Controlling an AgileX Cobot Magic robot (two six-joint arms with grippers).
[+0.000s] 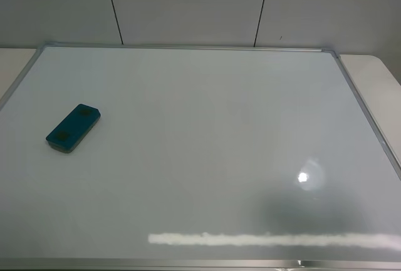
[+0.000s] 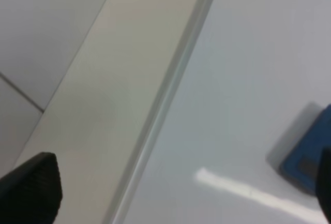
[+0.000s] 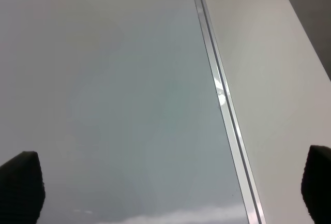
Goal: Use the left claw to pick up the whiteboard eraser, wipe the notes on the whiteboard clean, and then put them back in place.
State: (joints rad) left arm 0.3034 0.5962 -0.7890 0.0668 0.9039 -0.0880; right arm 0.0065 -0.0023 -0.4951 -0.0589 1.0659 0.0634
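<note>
The whiteboard (image 1: pixel 219 127) fills most of the exterior high view. No notes show on its surface. The teal whiteboard eraser (image 1: pixel 74 127) lies flat on the board's left part, its two dark patches up. Neither arm appears in that view. In the left wrist view the left claw (image 2: pixel 181 182) is open, its black fingertips (image 2: pixel 31 188) far apart above the board's silver frame (image 2: pixel 165 100). The eraser (image 2: pixel 307 162) lies on the board beside one fingertip, apart from it. My right gripper (image 3: pixel 170 182) is open and empty over the board's right edge.
The board rests on a pale tabletop (image 1: pixel 376 71) that shows beyond its silver frame (image 1: pixel 363 105) on both sides. A grey panelled wall (image 1: pixel 188 2) rises behind. A lamp reflection (image 1: pixel 303 177) and a bright streak (image 1: pixel 269 240) glare on the near part of the board.
</note>
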